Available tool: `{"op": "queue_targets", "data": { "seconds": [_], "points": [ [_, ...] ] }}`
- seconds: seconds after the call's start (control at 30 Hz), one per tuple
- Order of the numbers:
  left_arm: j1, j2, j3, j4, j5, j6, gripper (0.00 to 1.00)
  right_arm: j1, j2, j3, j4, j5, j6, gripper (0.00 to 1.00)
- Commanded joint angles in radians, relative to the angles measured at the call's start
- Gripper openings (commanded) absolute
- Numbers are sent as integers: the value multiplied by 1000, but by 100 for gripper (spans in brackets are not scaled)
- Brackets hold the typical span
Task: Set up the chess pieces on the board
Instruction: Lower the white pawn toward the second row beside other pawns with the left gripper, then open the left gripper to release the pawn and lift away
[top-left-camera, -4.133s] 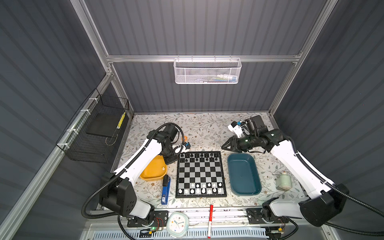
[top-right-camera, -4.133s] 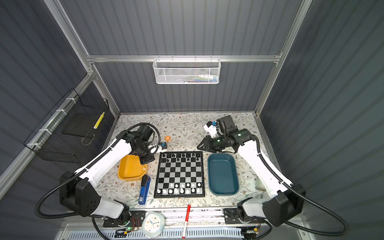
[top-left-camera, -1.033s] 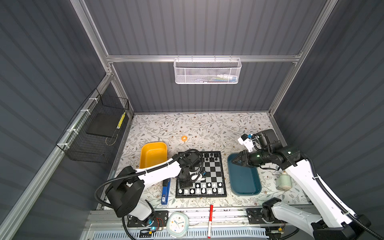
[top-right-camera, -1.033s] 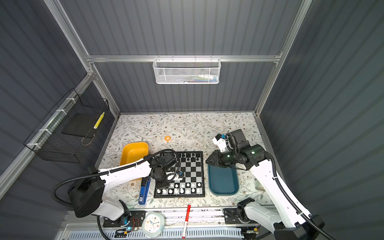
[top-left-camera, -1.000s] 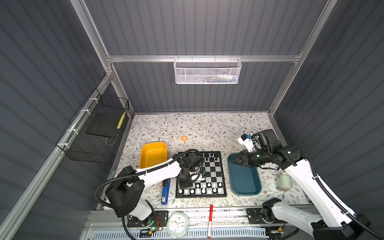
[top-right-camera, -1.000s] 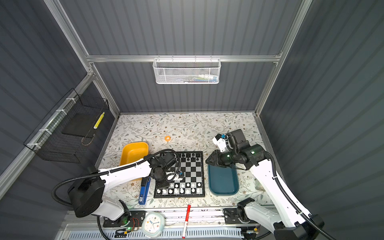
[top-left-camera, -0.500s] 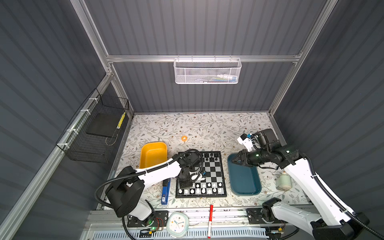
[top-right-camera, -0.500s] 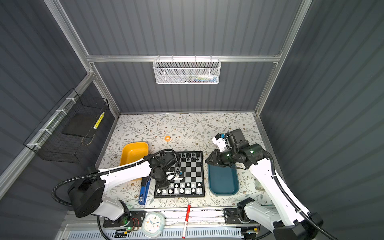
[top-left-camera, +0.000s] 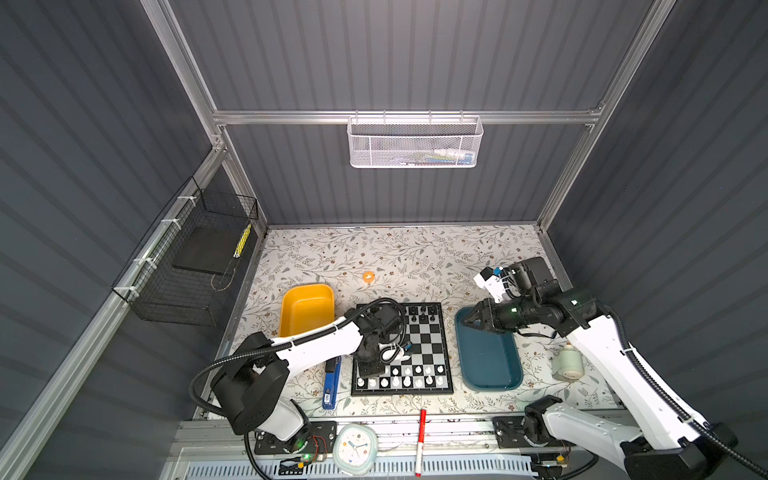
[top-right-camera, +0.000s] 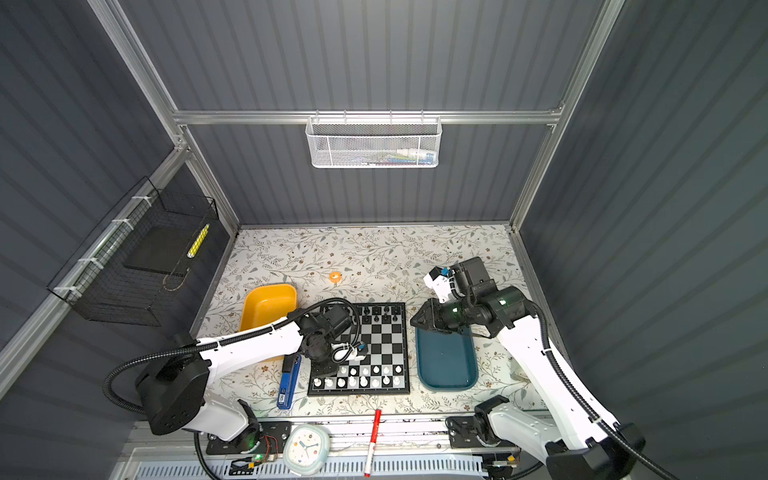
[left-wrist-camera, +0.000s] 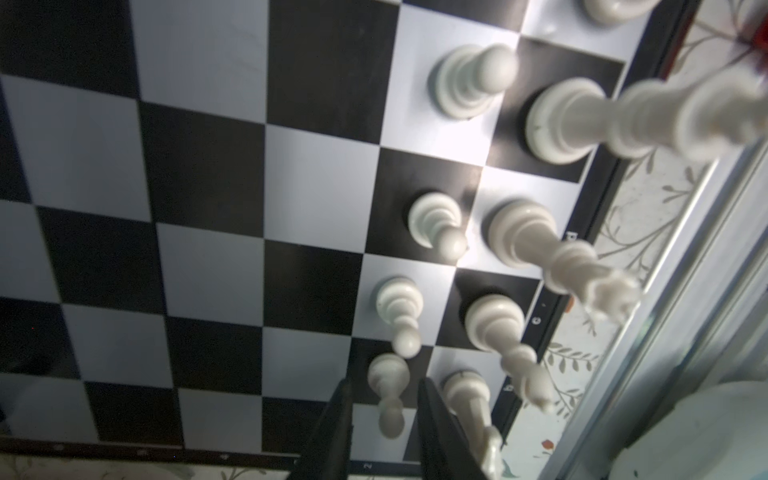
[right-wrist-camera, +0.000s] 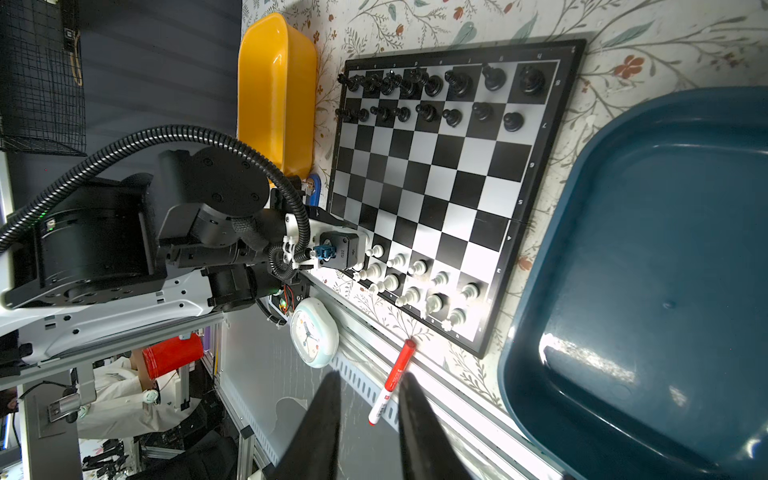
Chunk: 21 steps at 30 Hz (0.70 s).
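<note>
The board (top-left-camera: 420, 337) (top-right-camera: 383, 337) lies mid-table. Black chess pieces (top-left-camera: 419, 312) (right-wrist-camera: 436, 89) fill its two far rows and white chess pieces (top-left-camera: 409, 376) (right-wrist-camera: 415, 282) stand in its two near rows. My left gripper (top-left-camera: 368, 366) (top-right-camera: 325, 368) is low over the near-left corner. In the left wrist view its jaws (left-wrist-camera: 383, 382) are open, straddling a standing white pawn (left-wrist-camera: 388, 372) with a gap on each side. My right gripper (top-left-camera: 467, 321) (top-right-camera: 414, 322) (right-wrist-camera: 369, 376) hovers over the teal tray's far end, open and empty.
An empty teal tray (top-left-camera: 490, 376) lies right of the board and a yellow tray (top-left-camera: 305, 307) far left of it. A blue stapler (top-left-camera: 331, 382) lies beside the board's left edge. A red marker (top-left-camera: 420, 436) and a clock (top-left-camera: 354, 448) rest at the front rail.
The left jaws have opened off the white pawn, which now stands free on its square. The right gripper has shifted slightly towards the far end of the teal tray.
</note>
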Motion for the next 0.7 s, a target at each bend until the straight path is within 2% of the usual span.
{"op": "queue_targets", "data": {
  "seconds": [0.0,0.67],
  "points": [
    [-8,-8,28,-15,-4,-12,29,-3,10,11,2,-7,-15,28],
    [-8,-17,63,-70,20,7,29,-2,23,24,-7,-10,-30,28]
  ]
}}
